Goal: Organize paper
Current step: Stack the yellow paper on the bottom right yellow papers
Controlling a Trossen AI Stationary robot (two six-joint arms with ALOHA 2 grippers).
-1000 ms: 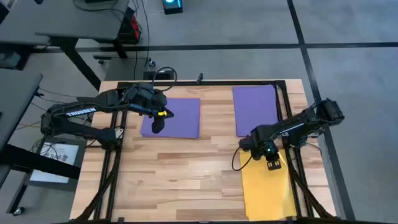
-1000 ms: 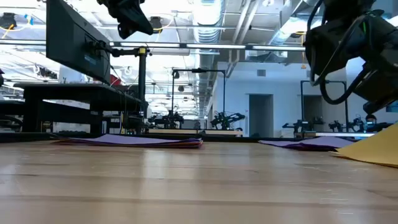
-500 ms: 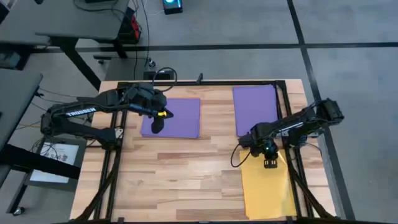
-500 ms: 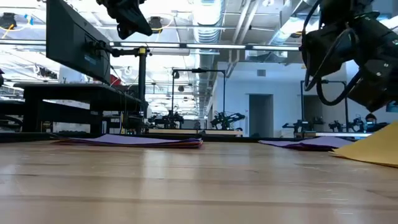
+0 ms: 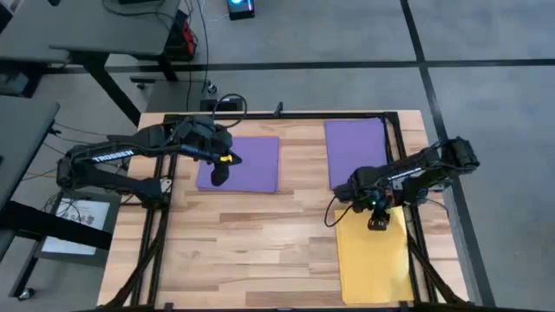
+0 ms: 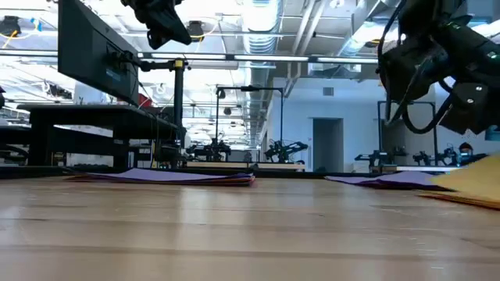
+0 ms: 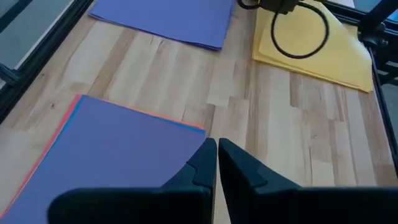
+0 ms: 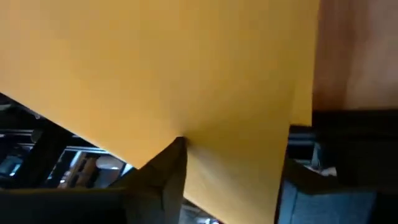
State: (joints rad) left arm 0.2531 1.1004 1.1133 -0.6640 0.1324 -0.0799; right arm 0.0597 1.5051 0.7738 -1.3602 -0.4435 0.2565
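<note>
1. The left hand (image 5: 221, 173) hovers above the purple stack (image 5: 251, 165) at the worktop's (image 5: 260, 234) rear left, its fingers (image 7: 208, 165) pressed together on nothing. The left wrist view shows blue and orange-red sheet edges peeking from under that stack's purple top sheet.
2. A second purple sheet (image 5: 355, 152) lies flat at the rear right, well apart from the first stack.
3. The right hand (image 5: 376, 224) sits at the rear edge of the yellow paper (image 5: 373, 260), near the front right corner. Its fingers (image 8: 168, 171) are wide apart at the yellow sheet, whose edge rides up off the wood in the low view.
4. The step in hand looks like lifting or dragging the yellow paper. To do it well, I judge the grip should be firm and the pull slow and level, so the thin sheet neither creases nor slips, and any sheets beneath are not dragged askew.
</note>
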